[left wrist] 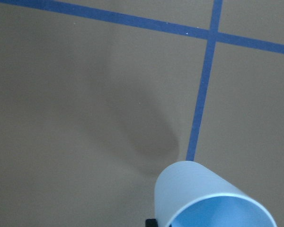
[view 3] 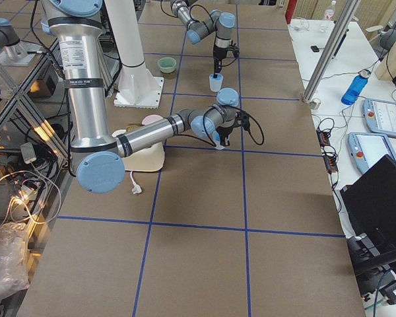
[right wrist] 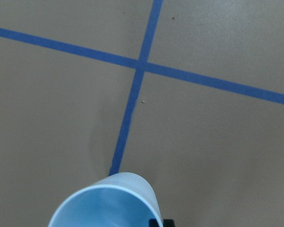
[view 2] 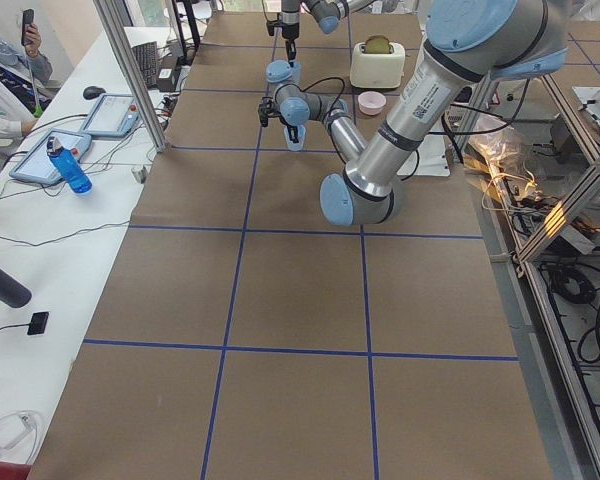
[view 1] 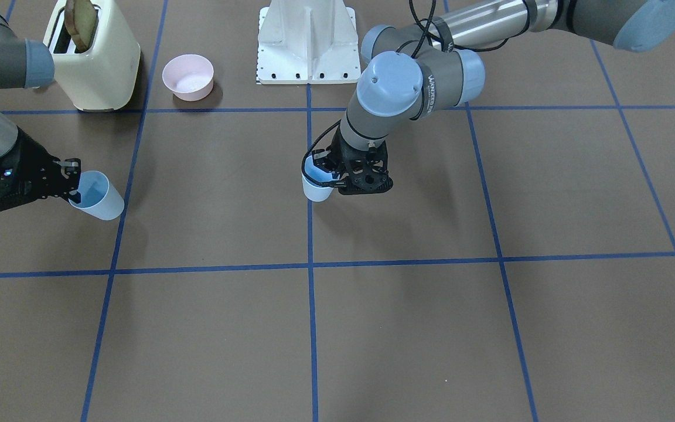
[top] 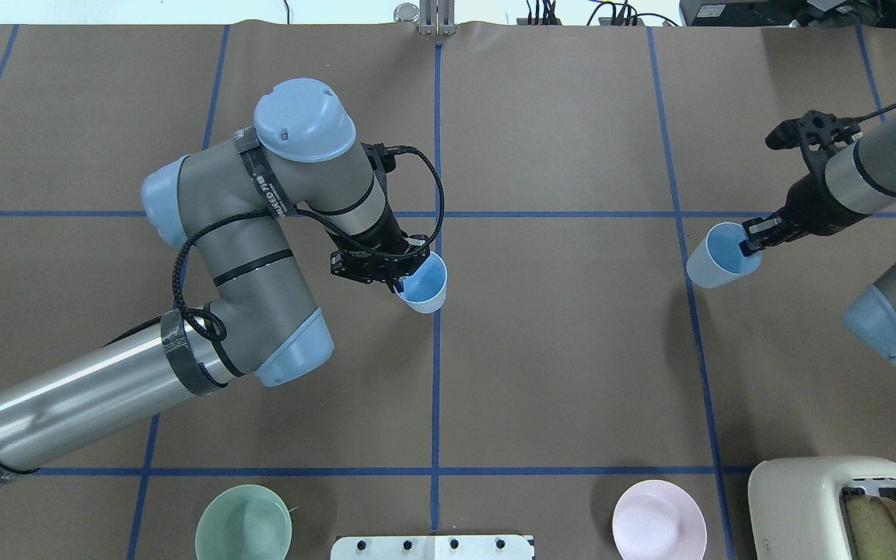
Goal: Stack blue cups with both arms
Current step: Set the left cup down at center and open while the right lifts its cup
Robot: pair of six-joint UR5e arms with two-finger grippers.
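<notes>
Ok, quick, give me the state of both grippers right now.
Left gripper: shut on a blue cup, pinching its rim.
Right gripper: shut on the other blue cup, likewise.

near blue cup (view 2: 296, 137): at the left gripper (view 2: 292, 122) tip
far blue cup (view 2: 280, 72): just below the right gripper (view 2: 286, 55)
pink bowl (view 2: 372, 102): robot-side of left gripper

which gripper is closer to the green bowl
Left. The left gripper hangs near the table's middle, on the green bowl's side; the right gripper is far off across the table.

Centre blue cup (top: 426, 286) and right blue cup (top: 716, 263), mouths up, well apart.
</notes>
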